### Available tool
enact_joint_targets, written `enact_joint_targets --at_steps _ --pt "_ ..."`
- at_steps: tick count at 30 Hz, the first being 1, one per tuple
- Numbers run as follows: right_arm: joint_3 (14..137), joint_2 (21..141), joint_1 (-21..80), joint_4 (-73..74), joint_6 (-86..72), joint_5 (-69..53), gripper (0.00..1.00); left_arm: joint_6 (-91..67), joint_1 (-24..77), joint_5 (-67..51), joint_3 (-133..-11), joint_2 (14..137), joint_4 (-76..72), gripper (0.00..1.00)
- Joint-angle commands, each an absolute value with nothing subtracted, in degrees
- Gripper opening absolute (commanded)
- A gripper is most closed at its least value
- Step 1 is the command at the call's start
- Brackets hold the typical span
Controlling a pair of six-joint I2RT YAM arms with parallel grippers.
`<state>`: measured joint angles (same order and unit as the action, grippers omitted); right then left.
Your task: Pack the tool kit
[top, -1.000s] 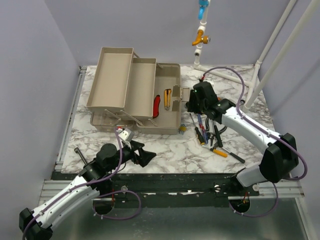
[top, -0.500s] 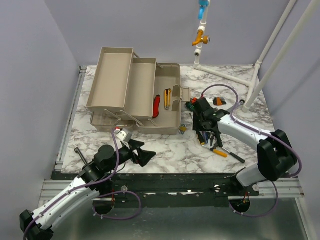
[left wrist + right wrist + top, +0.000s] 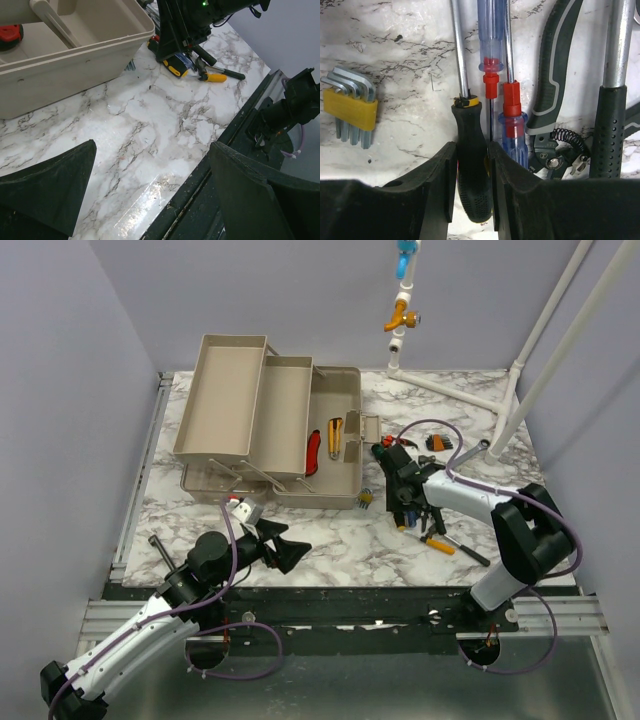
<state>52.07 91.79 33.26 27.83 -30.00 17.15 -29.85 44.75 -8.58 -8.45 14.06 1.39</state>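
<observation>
right gripper (image 3: 470, 150): fingers (image 3: 437, 172) are pinching the black-handled screwdriver (image 3: 470, 127) | it is lying right of the open toolbox (image 3: 340, 373) | left gripper (image 3: 290, 547) is gaping wide, empty | risk: the blue screwdriver (image 3: 513, 117) lying alongside may be snagging and dragging along on the lift

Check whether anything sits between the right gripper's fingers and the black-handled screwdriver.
Nothing visible does. The right gripper straddles the black screwdriver at its handle, one finger on each side. A blue screwdriver lies close beside it, just outside the gap.
</observation>
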Motion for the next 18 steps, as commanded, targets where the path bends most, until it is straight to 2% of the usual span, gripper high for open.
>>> enact_joint_targets --at_steps 1,3,7,12,18 --pt "50.2 94.0 33.1 26.1 -30.4 13.8 0.33 -30.0 45.0 -8.0 -8.0 14.2 0.3 0.99" --pt "50.2 94.4 33.1 25.9 -30.7 13.7 0.31 -30.0 44.9 -8.2 -8.0 14.3 0.3 0.98" --pt "50.6 92.1 33.1 27.1 -31.8 15.2 0.11 -30.0 44.9 -8.9 -8.0 14.8 -1.1 0.98" --pt "50.8 81.0 33.1 27.4 -31.1 14.3 0.08 -32.5 45.0 -11.6 -8.7 16.8 -3.5 0.98" --pt "48.0 65.8 33.2 23.1 -28.2 6.6 0.01 -45.6 45.1 -16.3 -13.9 25.2 -11.1 0.99"
